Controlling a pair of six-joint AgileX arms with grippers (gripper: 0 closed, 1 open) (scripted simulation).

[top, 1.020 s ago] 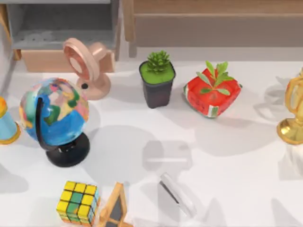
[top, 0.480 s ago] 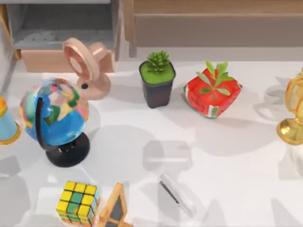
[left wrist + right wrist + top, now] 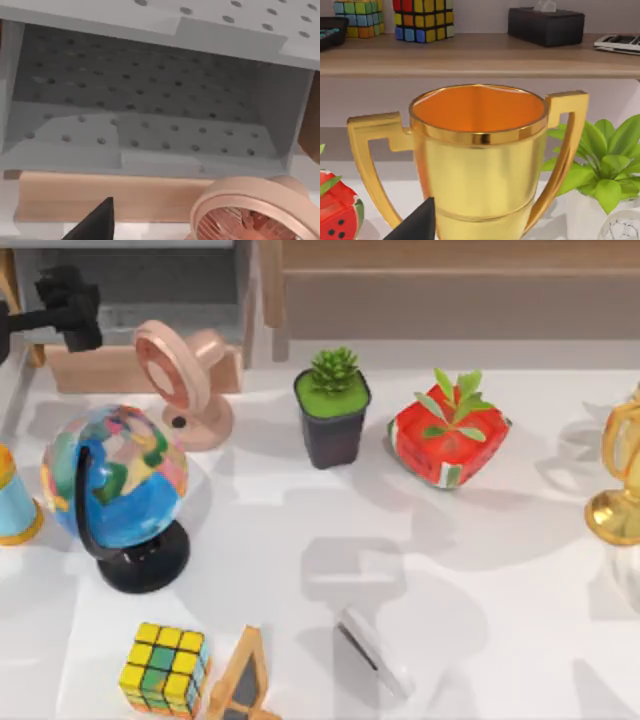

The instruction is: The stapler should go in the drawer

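Observation:
The stapler (image 3: 375,652), a slim pale bar with a thin black strip, lies slanted on the white table near the front edge, with nothing touching it. At the back left stands the drawer (image 3: 100,368), pulled out, with a tan wooden front and a grey floor (image 3: 150,135). My left gripper (image 3: 70,308) hangs over the drawer's left part, far from the stapler. In the left wrist view it looks down into the grey drawer. My right gripper (image 3: 417,225) is off at the right side, close in front of a gold trophy (image 3: 480,160).
A pink fan (image 3: 185,380) stands at the drawer's front right corner. A globe (image 3: 120,490), a puzzle cube (image 3: 163,668) and a small chalkboard (image 3: 243,680) are on the left. A potted succulent (image 3: 333,405) and a red planter (image 3: 448,440) sit mid-table, with the trophy (image 3: 618,480) at the right edge.
My left gripper has come into the top view and now hangs over the drawer at the back left. The shadows on the table have shifted. The stapler has not moved.

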